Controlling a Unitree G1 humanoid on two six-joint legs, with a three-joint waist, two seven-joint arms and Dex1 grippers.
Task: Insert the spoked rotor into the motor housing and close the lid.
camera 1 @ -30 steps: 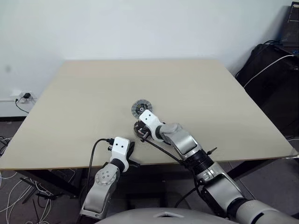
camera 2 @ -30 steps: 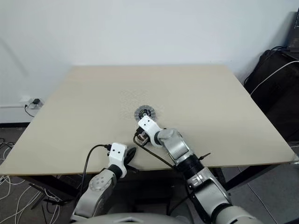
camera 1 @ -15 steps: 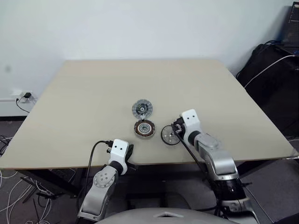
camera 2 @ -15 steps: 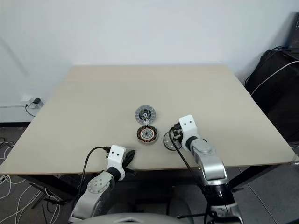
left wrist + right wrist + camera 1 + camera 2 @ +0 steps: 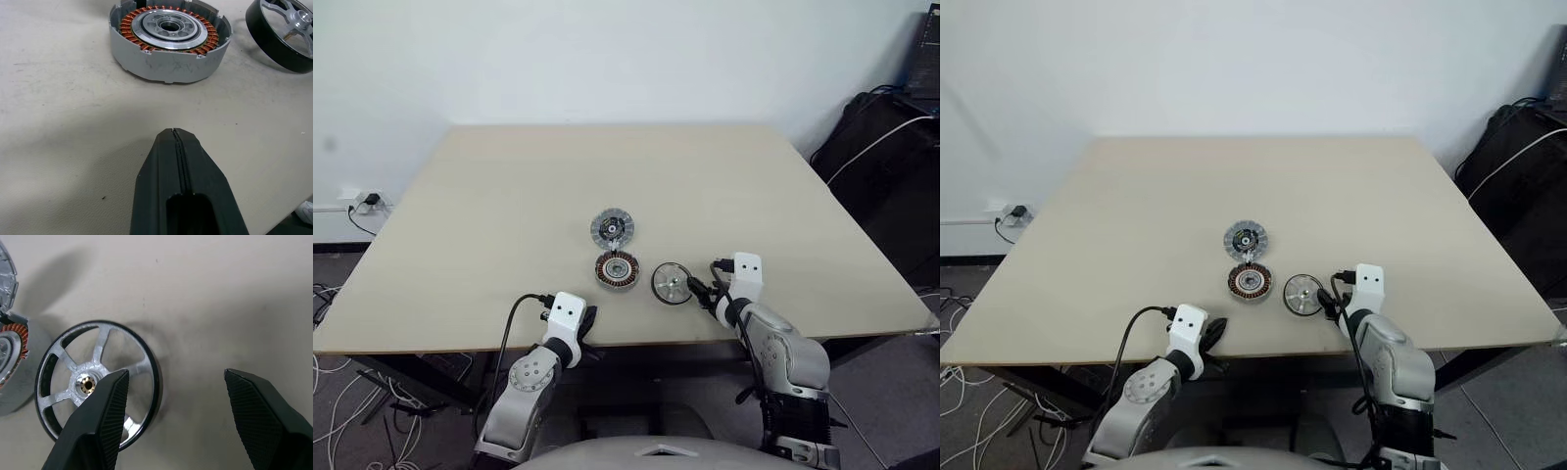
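Spoked rotor (image 5: 672,283) flat on the table (image 5: 509,196), just right of the motor housing (image 5: 617,269), not yet inserted; lid (image 5: 611,228) behind the housing, still off. Right pincer (image 5: 171,411) released, spread beside the rotor; left pincer (image 5: 178,161) clenched, empty, near the housing.

A plain pale wall (image 5: 607,59) backs a beige table (image 5: 509,196). Low on that wall sits a power socket (image 5: 362,203), with cables (image 5: 333,392) strewn over the dark floor. At far right, black bags (image 5: 881,166) carry a white cord.
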